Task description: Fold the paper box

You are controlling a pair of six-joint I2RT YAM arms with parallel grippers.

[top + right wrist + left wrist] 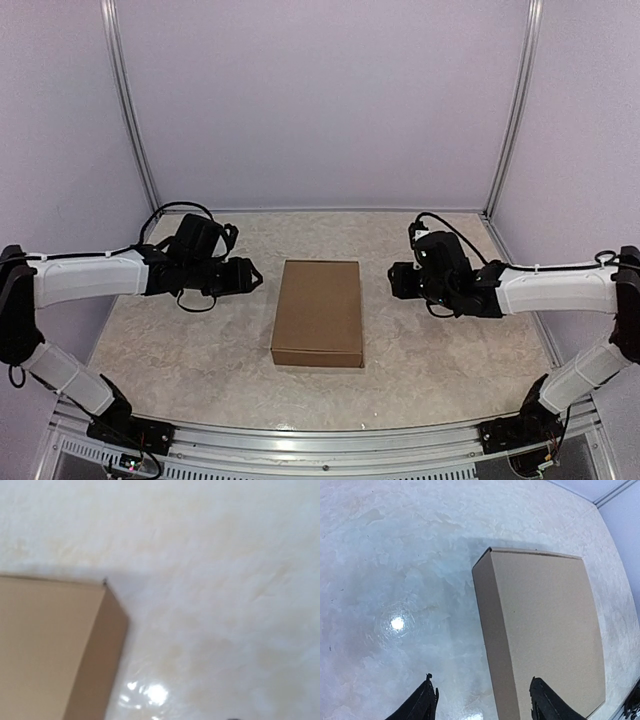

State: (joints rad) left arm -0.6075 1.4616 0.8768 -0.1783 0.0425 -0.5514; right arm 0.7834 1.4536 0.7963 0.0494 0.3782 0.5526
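Seen from above, the paper box point(318, 312) lies closed between my left gripper point(245, 275) and right gripper point(400, 282), touching neither. Left wrist: fingers point(422, 705) apart, empty, box just ahead. Right wrist: box corner only, fingers unseen, so I cannot tell. Folding looks finished; next I'd just pull clear.

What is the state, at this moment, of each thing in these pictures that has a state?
Plain brown rectangular cardboard paper box: folded shut, lying flat on the beige marbled table, touched by neither pincer.
Black left pincer: open, empty, off the left side of the box.
Black right pincer: apart from the box on its right side; whether it is open or shut cannot be told.
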